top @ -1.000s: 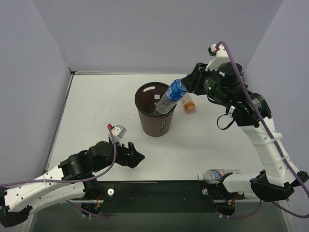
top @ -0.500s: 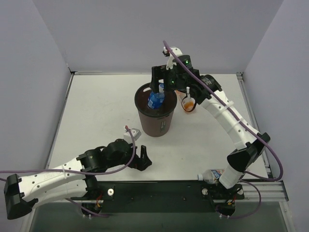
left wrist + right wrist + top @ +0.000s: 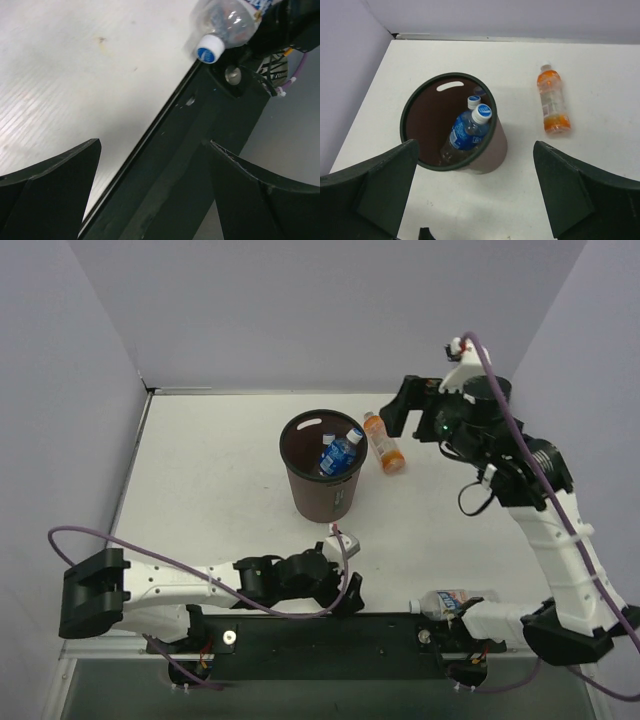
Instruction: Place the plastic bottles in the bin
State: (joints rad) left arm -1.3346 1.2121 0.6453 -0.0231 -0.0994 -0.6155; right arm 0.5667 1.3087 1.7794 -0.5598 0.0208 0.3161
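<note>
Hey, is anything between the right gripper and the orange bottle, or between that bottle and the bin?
Nothing visible does. The orange bottle lies on the table just right of the bin, apart from it. The open right gripper hangs above with only air between. The bin's mouth is uncovered.

Second bottle (image 3: 473, 102) in bin (image 3: 427, 117) mostly behind blue-label bottle (image 3: 466, 134), near bottle (image 3: 448, 600) partly under right arm (image 3: 492, 616)

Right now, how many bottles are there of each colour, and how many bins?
Orange bottle: 1
Clear bottle with blue label: 1
Clear bottle with whitish label: 1
Half-hidden bottle, only its white cap showing: 1
Brown bin: 1
Total: 5 things, 4 of them bottles
</note>
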